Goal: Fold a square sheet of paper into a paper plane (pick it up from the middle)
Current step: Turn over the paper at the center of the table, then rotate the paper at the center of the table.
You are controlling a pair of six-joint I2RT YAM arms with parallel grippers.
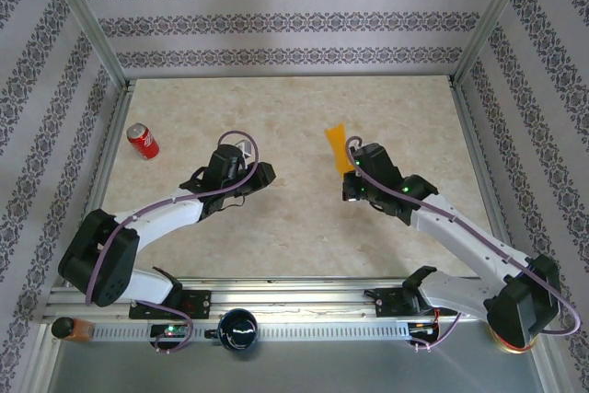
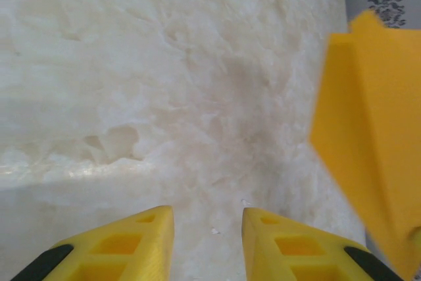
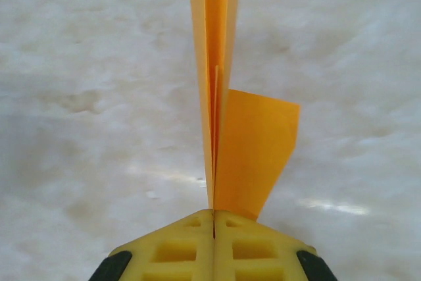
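Your right gripper [image 3: 214, 214] has the paper plane [image 3: 217, 64] pinched, sticking out past its tips; left gripper [image 2: 207, 220] spread, empty, near the plane.

- Light was bright, even and diffuse, seemingly from overhead; shadows on the table [image 1: 294, 227] were faint.
- Soft glare streaked the table in both wrist views.
- The paper plane [image 2: 368, 136] looked blurred at the left wrist view's edge.

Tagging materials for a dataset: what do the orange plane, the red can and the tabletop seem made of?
Paper plane: thin matte paper, crisp creases, stacked layers. Red can: probably printed metal, too small to confirm. Table: marble-look, glossy, perhaps laminate; veining and glare.
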